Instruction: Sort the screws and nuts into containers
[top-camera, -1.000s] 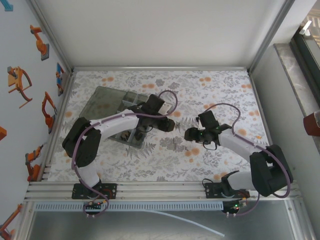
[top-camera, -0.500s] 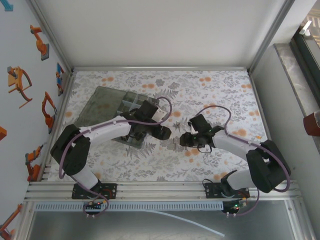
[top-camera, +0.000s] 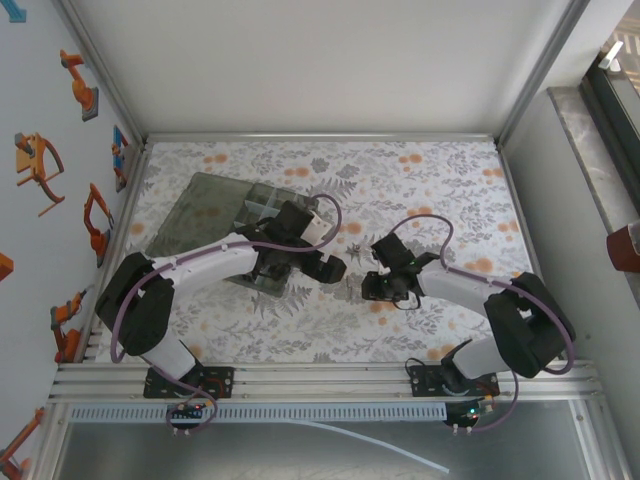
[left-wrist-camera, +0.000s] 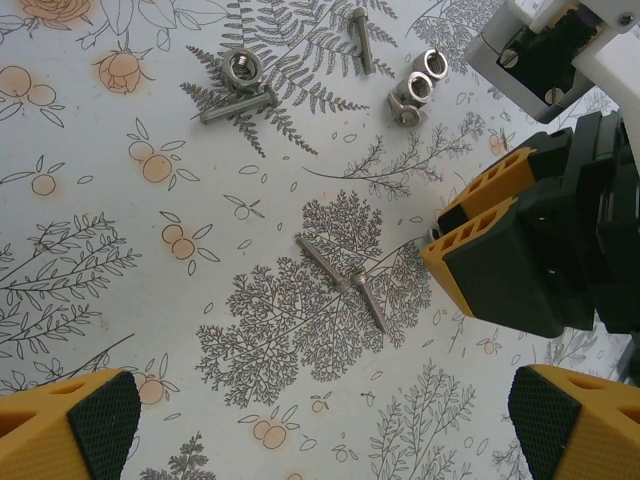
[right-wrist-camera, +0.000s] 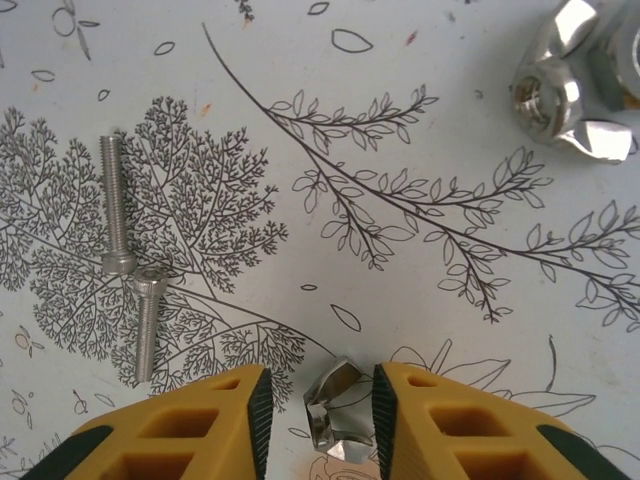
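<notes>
Two silvery screws (left-wrist-camera: 340, 280) lie head to head on the floral cloth between both grippers; the right wrist view shows them as a screw (right-wrist-camera: 118, 205) and a second screw (right-wrist-camera: 148, 322). My right gripper (right-wrist-camera: 318, 395) stands low over the cloth, closing, with a shiny silver nut (right-wrist-camera: 338, 415) between its fingers, close to the right pad. More nuts (left-wrist-camera: 420, 85) and a nut beside a screw (left-wrist-camera: 240, 85) lie farther off. My left gripper (left-wrist-camera: 320, 430) hangs wide open above the cloth, holding nothing. The smoky organizer box (top-camera: 215, 205) with its containers (top-camera: 262, 212) sits behind the left arm.
The right gripper (left-wrist-camera: 500, 265) fills the right side of the left wrist view, close to the paired screws. A lone screw (left-wrist-camera: 360, 40) lies at the far edge there. Both grippers (top-camera: 345, 275) nearly meet mid-table. Metal rails border the cloth.
The right gripper has swung left and come down round a nut. The left gripper has moved only a little.
</notes>
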